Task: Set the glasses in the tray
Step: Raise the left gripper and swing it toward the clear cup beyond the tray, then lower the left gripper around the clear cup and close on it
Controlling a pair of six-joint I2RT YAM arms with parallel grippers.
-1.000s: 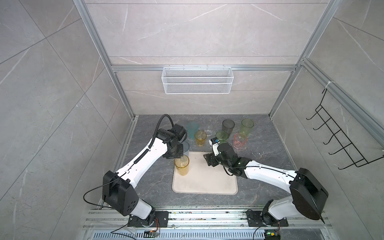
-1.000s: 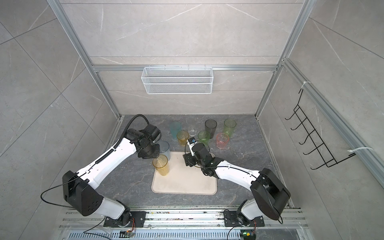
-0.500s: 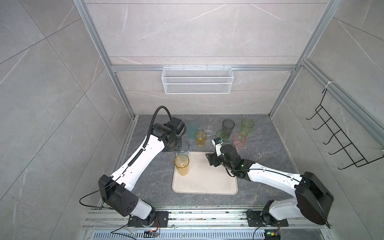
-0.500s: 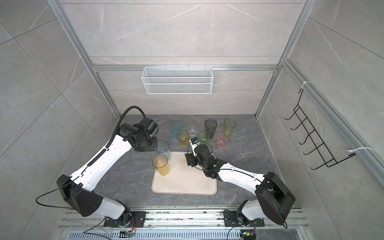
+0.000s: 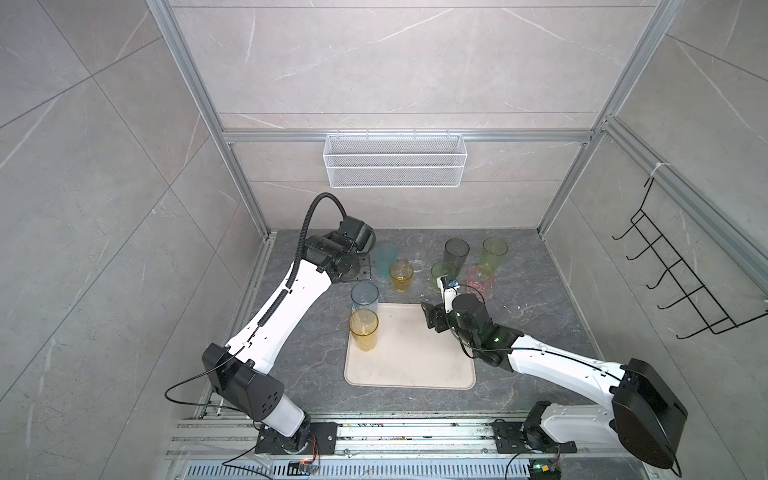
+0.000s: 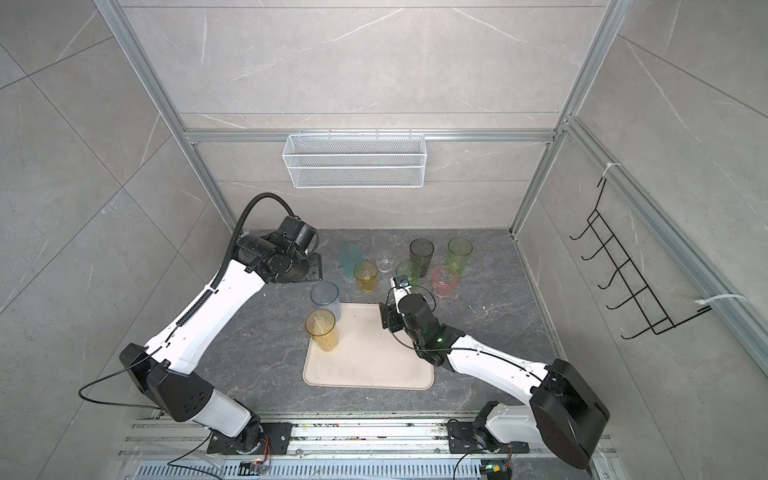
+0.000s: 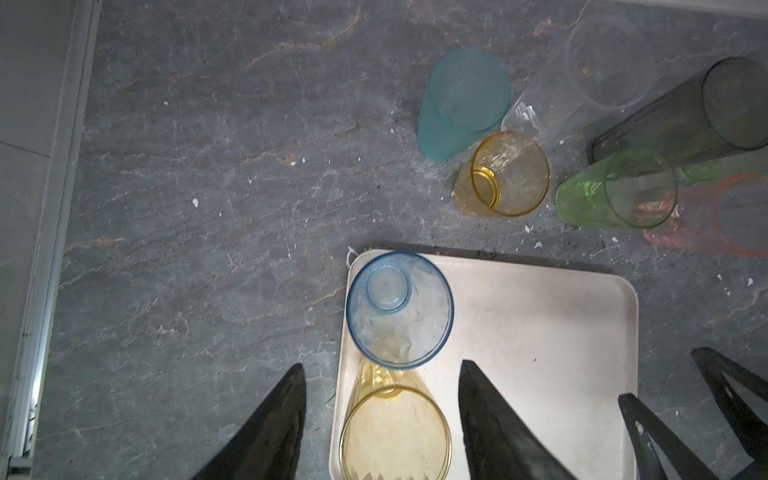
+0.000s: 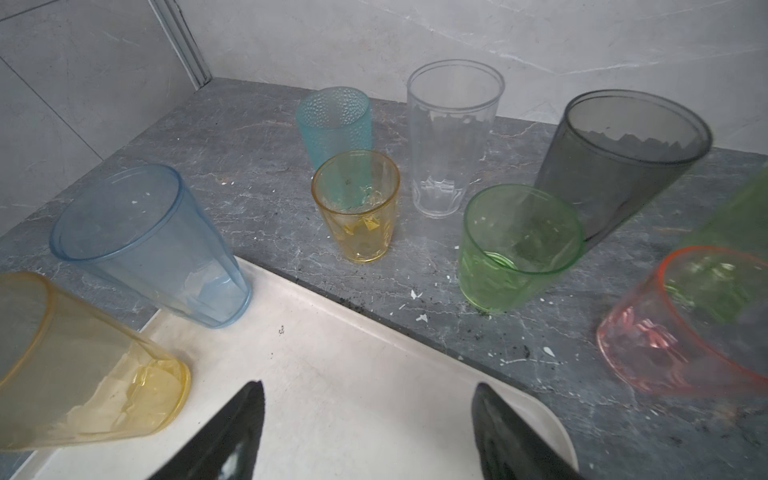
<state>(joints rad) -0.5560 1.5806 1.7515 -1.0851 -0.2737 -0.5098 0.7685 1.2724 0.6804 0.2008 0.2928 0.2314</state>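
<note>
Left hand: jaws spread, gripping nothing; raised by the far-left corner of the tray.
Right hand: jaws wide apart, empty; raised over the tray's far part.
Tray: flat on the table, centre, near side.
Blue tumbler: upright in the tray's far-left corner.
Tall amber tumbler: upright on the tray's left side, just near of the blue one.
Teal tumbler, short amber tumbler, clear tumbler, short green tumbler, grey tumbler, tall green tumbler, pink tumbler: upright on the table beyond the tray's far edge.

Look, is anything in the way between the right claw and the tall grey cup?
Yes. The short green glass stands right in front of the tall grey glass, between it and the right gripper.
</note>
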